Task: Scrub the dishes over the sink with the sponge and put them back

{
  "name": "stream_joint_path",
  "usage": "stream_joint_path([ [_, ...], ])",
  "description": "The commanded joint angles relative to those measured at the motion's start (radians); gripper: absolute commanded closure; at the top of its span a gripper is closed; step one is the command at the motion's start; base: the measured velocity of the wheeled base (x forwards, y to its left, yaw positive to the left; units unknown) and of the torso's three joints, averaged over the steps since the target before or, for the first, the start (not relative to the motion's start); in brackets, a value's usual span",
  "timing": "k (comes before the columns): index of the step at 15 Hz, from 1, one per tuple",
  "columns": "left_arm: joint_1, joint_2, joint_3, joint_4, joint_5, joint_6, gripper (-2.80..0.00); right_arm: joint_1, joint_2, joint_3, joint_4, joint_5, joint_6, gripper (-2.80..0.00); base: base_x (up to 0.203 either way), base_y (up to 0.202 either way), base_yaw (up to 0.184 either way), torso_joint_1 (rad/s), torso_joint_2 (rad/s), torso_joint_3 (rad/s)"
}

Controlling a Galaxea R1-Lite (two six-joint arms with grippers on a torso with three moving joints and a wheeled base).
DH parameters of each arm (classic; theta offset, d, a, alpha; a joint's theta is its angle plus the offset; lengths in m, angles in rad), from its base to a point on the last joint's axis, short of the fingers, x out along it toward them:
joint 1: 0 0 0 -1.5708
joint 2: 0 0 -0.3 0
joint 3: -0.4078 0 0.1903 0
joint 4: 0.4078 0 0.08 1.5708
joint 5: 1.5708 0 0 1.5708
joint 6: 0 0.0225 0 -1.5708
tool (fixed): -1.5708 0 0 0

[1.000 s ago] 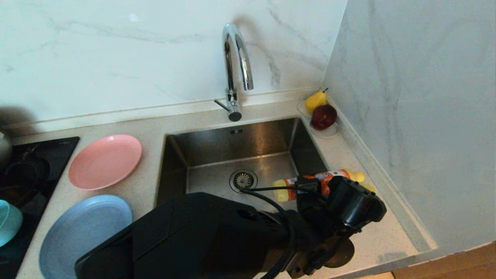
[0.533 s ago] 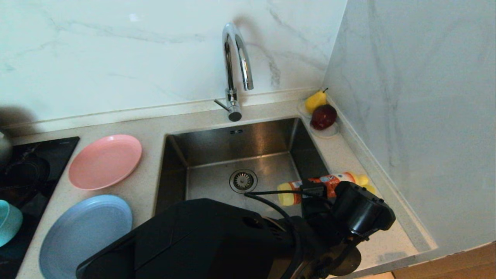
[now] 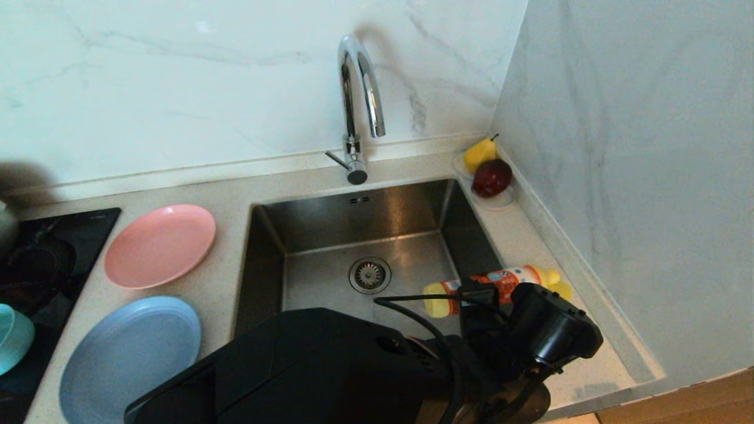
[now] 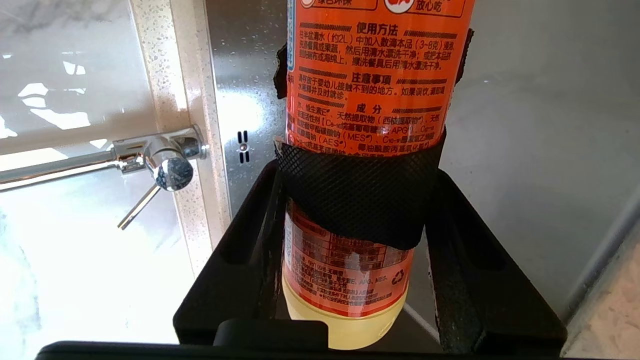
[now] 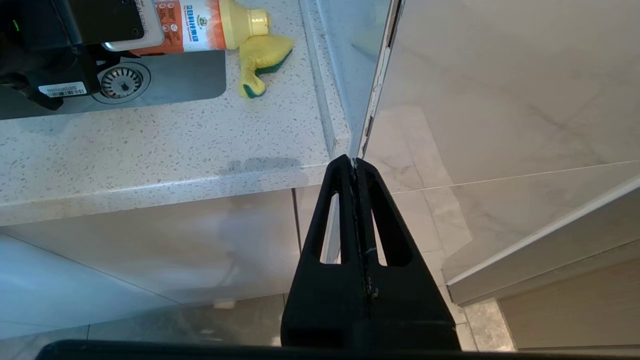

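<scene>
1. Orange bottle (image 4: 372,100) lies sideways, clamped in the left gripper (image 4: 360,200), yellow cap toward the wall.
2. Yellow sponge (image 5: 262,62) lies on the counter just past that cap.
3. Right gripper (image 5: 356,167), pressed together, hangs below the counter (image 5: 150,145).

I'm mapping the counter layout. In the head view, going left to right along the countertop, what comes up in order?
teal bowl → pink plate → sink with its drain → orange bottle held sideways in the left gripper → sponge, just showing beyond the bottle's cap.
</scene>
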Motion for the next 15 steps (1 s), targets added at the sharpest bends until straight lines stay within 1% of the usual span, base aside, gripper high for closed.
stream_joint_path([
  [1,0.000,0.001,-0.002,-0.018,0.006,0.005,0.00,0.000,0.000,0.000,-0.001,0.000,0.000,0.00,0.000,0.000,0.000,0.000,0.00,0.000],
  [4,0.000,-0.007,-0.010,-0.047,0.007,0.005,0.00,0.000,0.000,0.000,0.000,0.000,0.000,0.00,0.000,0.000,0.000,0.000,0.00,0.000],
  [9,-0.001,-0.034,0.014,-0.048,0.007,0.003,0.00,0.000,0.000,0.000,-0.001,0.000,0.000,0.00,0.000,0.000,0.000,0.000,0.00,0.000],
  [15,-0.024,-0.019,0.022,-0.072,0.000,0.003,0.00,0.000,0.000,0.000,-0.001,0.000,0.000,0.00,0.000,0.000,0.000,0.000,0.00,0.000],
])
